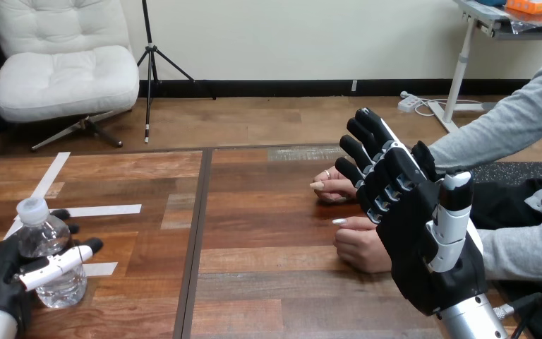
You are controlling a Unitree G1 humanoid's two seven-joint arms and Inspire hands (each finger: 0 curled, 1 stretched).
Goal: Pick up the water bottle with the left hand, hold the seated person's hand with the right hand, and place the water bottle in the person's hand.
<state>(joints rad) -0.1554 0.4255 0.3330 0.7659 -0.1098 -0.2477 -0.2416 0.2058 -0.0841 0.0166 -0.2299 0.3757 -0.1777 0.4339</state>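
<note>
- Currently the grasp on the water bottle [46, 244] is still being made: the left hand [0, 282] sits at the near left corner of the surface [268, 212], its fingers [92, 244] closing round the far side of the bottle and its thumb laid across the front.
- The bottle is clear and capped, leans slightly, and its base seems to rest on the surface, so the lift appears not yet done.
- The right hand [430, 261] is raised at the right side, fingers straight and spread, holding nothing.
- Behind it, 2 hands of the seated person lie on the surface: the person's nearer hand [358, 248] is loosely closed just beside the robot's palm, and the person's farther hand [333, 185] is beyond it, next to the robot's fingertips.
- Whether the right hand touches either of them cannot be told; no finger is wrapped round one.
- Judged from this, step 1 is still under way and step 2 is only being approached.
- Next, the right hand probably needs to come down onto the nearer hand and close gently round it, ideally turning it palm up.
- Afterwards the left arm has to carry the bottle across the whole surface, well apart from the person now, keeping it upright.
</note>
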